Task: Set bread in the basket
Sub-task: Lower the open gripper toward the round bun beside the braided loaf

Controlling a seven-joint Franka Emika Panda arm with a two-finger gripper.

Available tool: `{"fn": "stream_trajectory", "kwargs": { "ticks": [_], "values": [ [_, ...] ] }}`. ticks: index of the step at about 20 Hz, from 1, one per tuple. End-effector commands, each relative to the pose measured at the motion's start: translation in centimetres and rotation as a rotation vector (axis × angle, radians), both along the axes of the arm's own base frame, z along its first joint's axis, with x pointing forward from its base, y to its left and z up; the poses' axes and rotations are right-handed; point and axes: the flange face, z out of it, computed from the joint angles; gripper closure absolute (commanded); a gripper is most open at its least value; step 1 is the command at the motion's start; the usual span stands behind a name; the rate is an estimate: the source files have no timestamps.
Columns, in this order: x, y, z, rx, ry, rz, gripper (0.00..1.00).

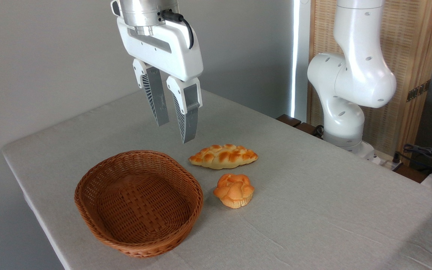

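Big grey table [313,210] fills most of the shot, covered in a plain cloth. The arm [351,82] stands at the 2 o'clock corner, its base at the table's far edge. The basket [99,221] sits at about 7 o'clock on the table, empty, just woven wicker inside. The gripper [174,130] hangs in the air up at 11 o'clock, above the basket's far rim, fingers pointing down with a wide gap between them and nothing held. A braided loaf [223,156] lies near the middle, just right of the basket. The bun [234,190] sits at 6 o'clock from the loaf, close to the basket's right side but not touching it.
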Motion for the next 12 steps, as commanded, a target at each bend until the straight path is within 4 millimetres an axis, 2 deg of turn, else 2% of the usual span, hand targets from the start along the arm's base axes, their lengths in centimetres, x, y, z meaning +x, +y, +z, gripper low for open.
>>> {"fn": "stream_trajectory", "kwargs": {
  "ticks": [1,7,9,12],
  "values": [
    [-0.7,-0.3,0.6,-0.004,0.021,-0.001,0.0],
    [-1.0,-0.3,0.2,-0.004,0.03,-0.002,0.0],
    [-1.9,-0.1,-0.5,-0.006,0.039,-0.022,0.0],
    [-4.8,0.3,-2.5,-0.011,0.059,-0.098,0.0]
  ]
}}
